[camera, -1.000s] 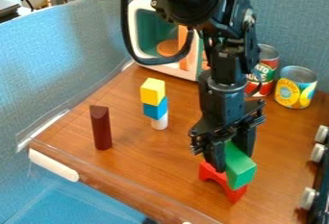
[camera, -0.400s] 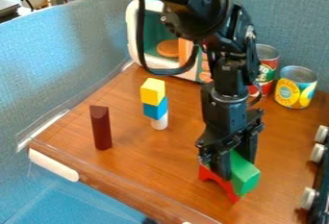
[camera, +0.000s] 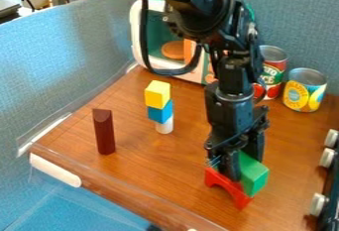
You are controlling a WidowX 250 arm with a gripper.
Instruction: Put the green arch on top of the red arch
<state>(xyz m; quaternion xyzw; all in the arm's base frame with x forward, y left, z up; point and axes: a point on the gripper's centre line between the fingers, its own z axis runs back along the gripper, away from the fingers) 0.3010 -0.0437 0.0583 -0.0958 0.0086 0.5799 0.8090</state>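
Camera view, gripper (camera: 242,168): pinching firmly, it seems
Green arch (camera: 255,178): between the fingertips
Red arch (camera: 241,200): just beneath them; align lengths, settle level, then release gently

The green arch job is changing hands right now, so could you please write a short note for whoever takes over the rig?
Gripper: low over the work, jaws closed on the green arch.
Green arch: held right at the red arch, which stands on the table; whether it bears on the red arch's top, I cannot tell.
Done: green arch grasped and brought to the red one.
Left: check seating, correct if needed, release, back away.
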